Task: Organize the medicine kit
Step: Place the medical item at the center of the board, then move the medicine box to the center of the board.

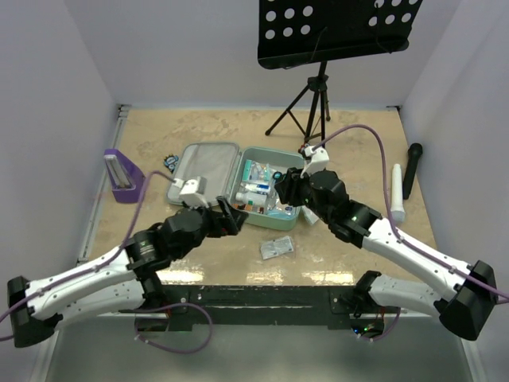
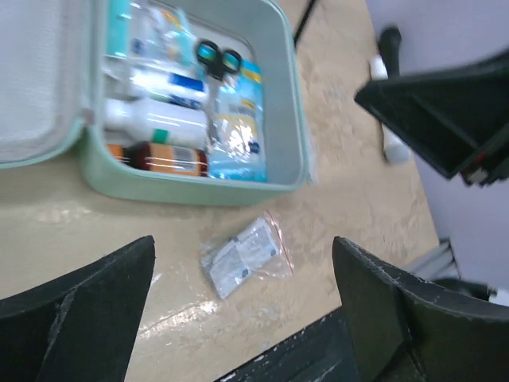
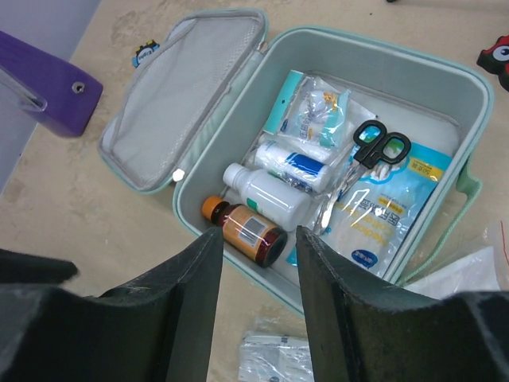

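The mint-green medicine kit (image 1: 235,196) lies open at mid-table, its grey-lined lid (image 3: 187,103) folded out to the left. Inside it lie a brown bottle (image 3: 242,229), a white bottle (image 3: 266,191), black scissors (image 3: 378,147) and a blue pouch (image 3: 382,219). A clear zip bag of packets (image 2: 242,256) rests on the table in front of the kit. My left gripper (image 1: 232,216) hovers to the left of this bag, jaws wide open and empty. Over the kit's near edge my right gripper (image 3: 258,239) is open, nothing between its fingers, with the brown bottle below.
A purple stand (image 1: 121,175) sits left of the lid. A black music stand (image 1: 318,87) rises behind the kit. A white cylinder (image 1: 397,193) and a black microphone (image 1: 412,169) lie at the right. Another clear bag (image 3: 469,274) lies beside the kit's right wall.
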Robot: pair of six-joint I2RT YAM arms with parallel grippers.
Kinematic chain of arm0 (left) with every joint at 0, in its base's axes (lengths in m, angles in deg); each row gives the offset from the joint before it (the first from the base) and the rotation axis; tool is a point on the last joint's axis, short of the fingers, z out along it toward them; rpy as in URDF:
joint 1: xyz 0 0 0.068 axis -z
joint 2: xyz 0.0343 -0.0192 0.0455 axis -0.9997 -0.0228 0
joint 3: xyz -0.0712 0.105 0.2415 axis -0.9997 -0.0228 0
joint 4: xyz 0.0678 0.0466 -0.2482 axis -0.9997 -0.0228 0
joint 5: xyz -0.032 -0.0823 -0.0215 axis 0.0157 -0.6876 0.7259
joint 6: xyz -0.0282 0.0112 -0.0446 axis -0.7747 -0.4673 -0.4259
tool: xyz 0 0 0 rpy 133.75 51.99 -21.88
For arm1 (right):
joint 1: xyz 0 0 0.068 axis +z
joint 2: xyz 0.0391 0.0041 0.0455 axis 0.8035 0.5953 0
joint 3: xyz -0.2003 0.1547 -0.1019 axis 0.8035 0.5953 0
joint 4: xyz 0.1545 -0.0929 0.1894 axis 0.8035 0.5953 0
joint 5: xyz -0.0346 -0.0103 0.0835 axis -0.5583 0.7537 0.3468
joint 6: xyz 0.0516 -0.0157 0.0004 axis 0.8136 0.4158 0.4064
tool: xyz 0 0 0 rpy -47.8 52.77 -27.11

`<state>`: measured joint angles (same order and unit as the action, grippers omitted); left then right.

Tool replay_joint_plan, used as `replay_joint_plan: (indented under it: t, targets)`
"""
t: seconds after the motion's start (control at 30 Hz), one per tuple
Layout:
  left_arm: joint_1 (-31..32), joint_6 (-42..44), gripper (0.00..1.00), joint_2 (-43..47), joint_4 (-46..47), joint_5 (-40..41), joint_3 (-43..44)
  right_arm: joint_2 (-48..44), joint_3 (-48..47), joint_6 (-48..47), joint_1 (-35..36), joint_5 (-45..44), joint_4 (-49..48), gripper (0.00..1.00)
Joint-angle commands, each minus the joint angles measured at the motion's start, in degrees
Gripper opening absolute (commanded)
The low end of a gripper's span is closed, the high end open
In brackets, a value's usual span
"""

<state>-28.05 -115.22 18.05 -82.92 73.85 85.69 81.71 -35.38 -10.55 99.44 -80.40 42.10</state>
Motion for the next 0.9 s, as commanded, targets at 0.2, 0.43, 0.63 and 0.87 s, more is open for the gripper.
replay_joint_plan:
  t: [0.2,0.43,0.63,0.87]
  targets:
    - [-5.96,-17.67,1.0,16.6,-24.94,25.26,-4.16,10.42,-2.53,-4.04,1.48,3.24,-4.91,0.47]
    - [-19.59,-9.68,1.0,6.4,-16.53,9.47,-4.51,12.72,-2.26,-5.18,2.8,3.33,-6.23,0.52]
    - [-23.2,-15.55,1.0,7.35,-8.79,3.82,-10.82,13.33,-1.91,-5.01,3.15,3.77,-6.67,0.54]
    - [-23.55,-25.57,0.93,21.59,6.94,5.67,-26.3,13.15,-0.33,-4.65,3.15,5.26,-8.43,0.55]
